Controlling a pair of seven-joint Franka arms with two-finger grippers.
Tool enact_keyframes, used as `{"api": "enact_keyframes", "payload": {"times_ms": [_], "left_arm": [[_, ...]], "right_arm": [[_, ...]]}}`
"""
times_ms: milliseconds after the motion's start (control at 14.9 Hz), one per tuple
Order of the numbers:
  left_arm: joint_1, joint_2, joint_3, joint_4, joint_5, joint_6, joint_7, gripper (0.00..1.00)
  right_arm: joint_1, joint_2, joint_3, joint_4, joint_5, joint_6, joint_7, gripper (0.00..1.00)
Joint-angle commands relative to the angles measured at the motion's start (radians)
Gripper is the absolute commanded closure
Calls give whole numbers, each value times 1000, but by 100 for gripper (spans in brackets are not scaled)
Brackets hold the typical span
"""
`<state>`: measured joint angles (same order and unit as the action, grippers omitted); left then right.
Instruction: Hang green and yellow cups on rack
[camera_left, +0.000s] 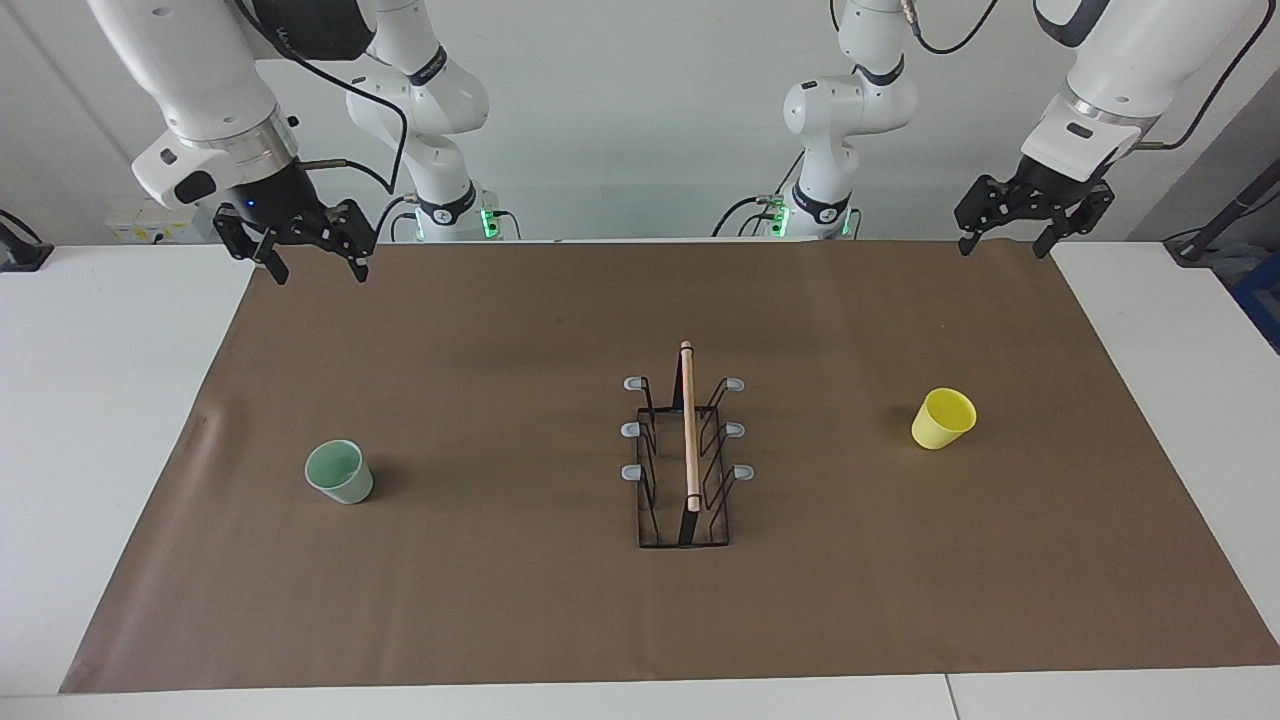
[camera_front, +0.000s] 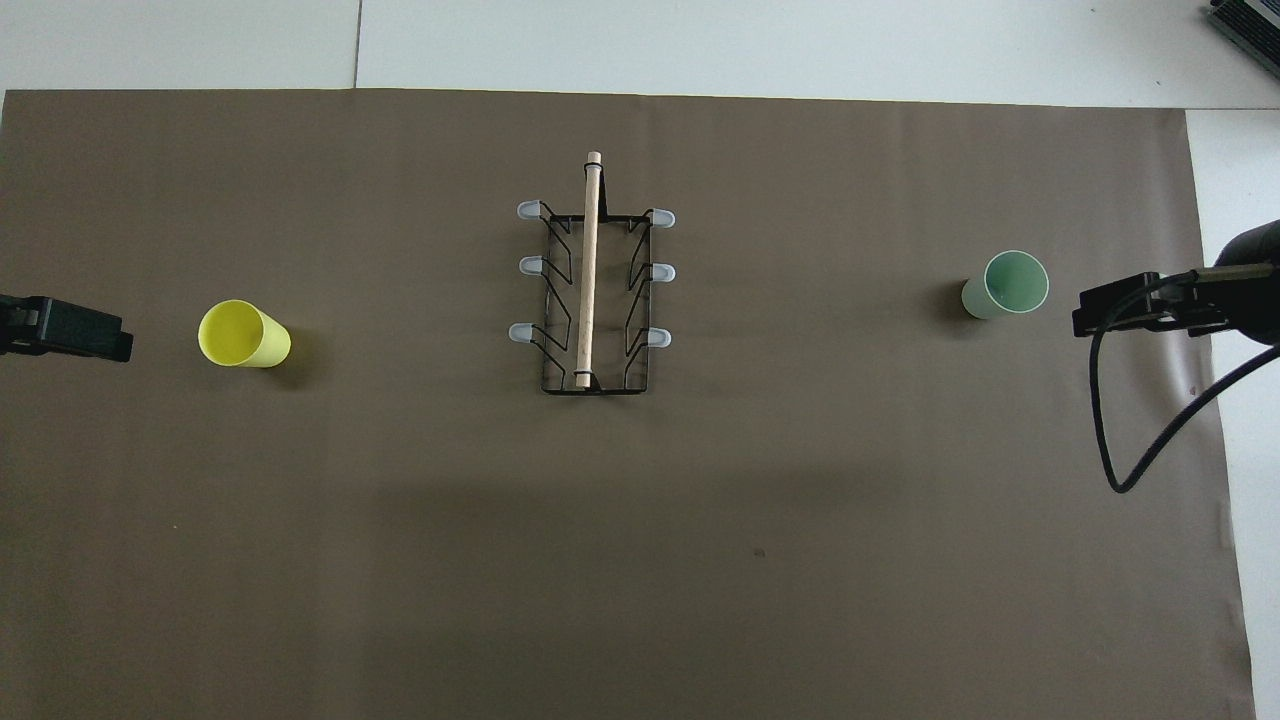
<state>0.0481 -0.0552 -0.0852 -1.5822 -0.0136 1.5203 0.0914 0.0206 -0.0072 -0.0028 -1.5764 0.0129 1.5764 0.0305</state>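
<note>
Cups first: the green cup (camera_left: 339, 472) stands upright on the brown mat (camera_left: 500, 620) toward my right arm's end of the table, and the yellow cup (camera_left: 943, 418) stands upright toward my left arm's end. The rack (camera_left: 685, 460) sits between them, well apart from both, its wooden handle (camera_left: 688, 425) running away from me and all six grey-tipped prongs bare.

My right gripper (camera_left: 312, 262) hangs over the middle of the mat's right-hand end, jaws spread wide and holding nothing. My left gripper (camera_left: 1002, 240) hangs over the matching spot at the other end, jaws likewise parted and empty. Neither is close to its cup.

As I judge it, the step in hand is the approach, and nothing is hung yet. Each cup lies on the side of its own arm, so I should take green with the right and yellow with the left, without crossing. These cups taper and have no handle, so I would pinch one wall at the rim, one finger inside and one outside, gently enough not to tip or squash the thin plastic. Hanging means turning the cup mouth-down over a prong, so the grip must leave the opening free.
</note>
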Motion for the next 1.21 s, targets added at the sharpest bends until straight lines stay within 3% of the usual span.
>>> {"api": "enact_keyframes", "payload": {"times_ms": [0, 605, 874, 1142], "left_arm": [[4, -20, 1, -15, -9, -5, 10, 0], [4, -20, 1, -16, -9, -5, 8, 0], [4, -20, 1, -16, -9, -5, 8, 0], [4, -20, 1, -15, -9, -5, 10, 0]], "right_arm": [[-5, 0, 4, 6, 1, -3, 17, 0], [2, 0, 3, 6, -1, -4, 9, 0], [12, -8, 9, -11, -10, 33, -144, 0], [13, 25, 9, -24, -21, 68, -150, 0]]}}
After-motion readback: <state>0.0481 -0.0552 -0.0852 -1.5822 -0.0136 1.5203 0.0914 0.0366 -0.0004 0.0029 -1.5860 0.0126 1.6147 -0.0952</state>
